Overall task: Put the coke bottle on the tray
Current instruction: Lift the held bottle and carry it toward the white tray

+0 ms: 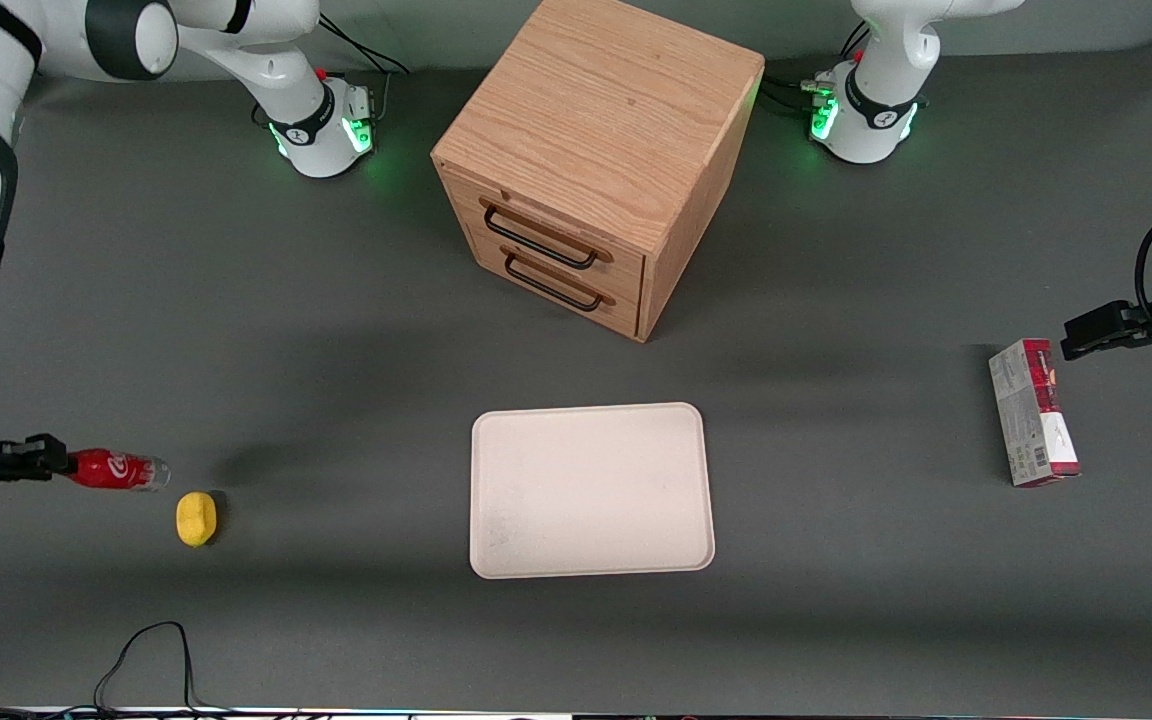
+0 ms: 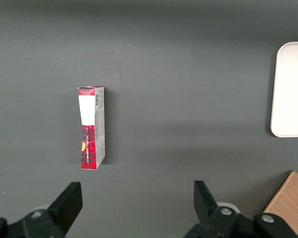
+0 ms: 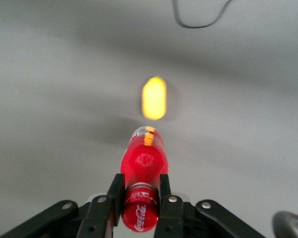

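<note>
Grasp step: gripper point(image 3: 139, 201) fingers point(image 3: 114, 196) clamped on coke bottle point(image 1: 116, 469) neck near lemon point(image 1: 196, 519). Next: lift, carry to tray point(image 1: 591, 490), well apart.

Coke bottle point(image 1: 118, 470) in gripper point(image 1: 48, 461) jaws, apparently beside lemon point(image 1: 196, 519).

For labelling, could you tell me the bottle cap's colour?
Red, clearest in the right wrist view: coke bottle in gripper.
</note>
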You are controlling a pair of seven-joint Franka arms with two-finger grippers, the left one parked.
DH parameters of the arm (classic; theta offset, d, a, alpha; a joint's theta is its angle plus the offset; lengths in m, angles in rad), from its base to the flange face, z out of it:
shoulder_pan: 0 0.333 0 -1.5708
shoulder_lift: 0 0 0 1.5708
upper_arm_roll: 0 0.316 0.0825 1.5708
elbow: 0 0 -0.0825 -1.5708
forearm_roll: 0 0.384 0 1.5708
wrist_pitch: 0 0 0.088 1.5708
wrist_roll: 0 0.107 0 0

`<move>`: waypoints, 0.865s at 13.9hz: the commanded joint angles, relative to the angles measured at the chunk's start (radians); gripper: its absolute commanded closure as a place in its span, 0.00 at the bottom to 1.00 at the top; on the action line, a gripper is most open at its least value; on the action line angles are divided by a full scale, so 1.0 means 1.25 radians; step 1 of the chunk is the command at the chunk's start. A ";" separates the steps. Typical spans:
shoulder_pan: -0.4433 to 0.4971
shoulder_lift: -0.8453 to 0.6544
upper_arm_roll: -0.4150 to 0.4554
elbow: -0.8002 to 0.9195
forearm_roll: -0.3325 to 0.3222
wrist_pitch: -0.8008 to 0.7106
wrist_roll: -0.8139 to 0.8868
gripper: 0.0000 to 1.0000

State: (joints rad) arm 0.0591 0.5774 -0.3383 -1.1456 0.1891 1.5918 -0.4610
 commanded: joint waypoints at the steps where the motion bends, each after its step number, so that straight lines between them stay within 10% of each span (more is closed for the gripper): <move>1: 0.004 -0.071 0.128 0.023 -0.079 -0.088 0.183 1.00; 8: 0.004 -0.068 0.520 0.065 -0.220 -0.091 0.679 1.00; 12: 0.010 0.029 0.677 0.065 -0.339 0.031 0.746 1.00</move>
State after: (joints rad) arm 0.0770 0.5207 0.4288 -1.1119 -0.1499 1.5778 0.4406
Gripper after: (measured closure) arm 0.678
